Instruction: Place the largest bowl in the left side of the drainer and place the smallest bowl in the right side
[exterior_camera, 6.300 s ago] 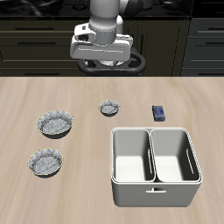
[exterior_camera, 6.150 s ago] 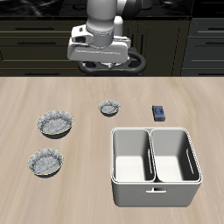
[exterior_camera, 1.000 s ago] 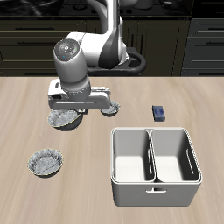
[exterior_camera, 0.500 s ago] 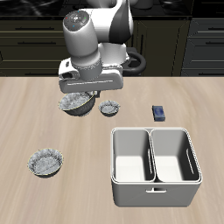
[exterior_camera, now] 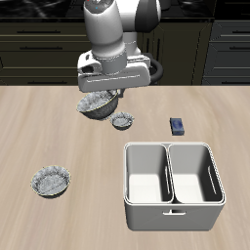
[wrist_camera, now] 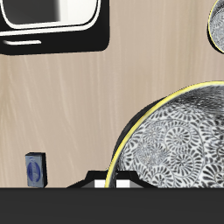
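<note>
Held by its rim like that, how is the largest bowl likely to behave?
The largest bowl hangs off the table under the pincer, so it is probably light and stiff. The hold is at one edge only, so it may tilt or swing. Its wide mouth could catch a wall of the drainer.

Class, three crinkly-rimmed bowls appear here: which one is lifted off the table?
The wide silvery-grey metallic bowl, held in the claw above the table; the tiny bowl and pale speckled bowl rest on the wood.

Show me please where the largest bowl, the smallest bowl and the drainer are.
largest bowl (exterior_camera: 96, 105): exterior view, its crinkly outer side under the hand.
smallest bowl (exterior_camera: 122, 121): exterior view, its inside.
drainer (exterior_camera: 172, 207): exterior view, its front wall near the slot handle.
</note>
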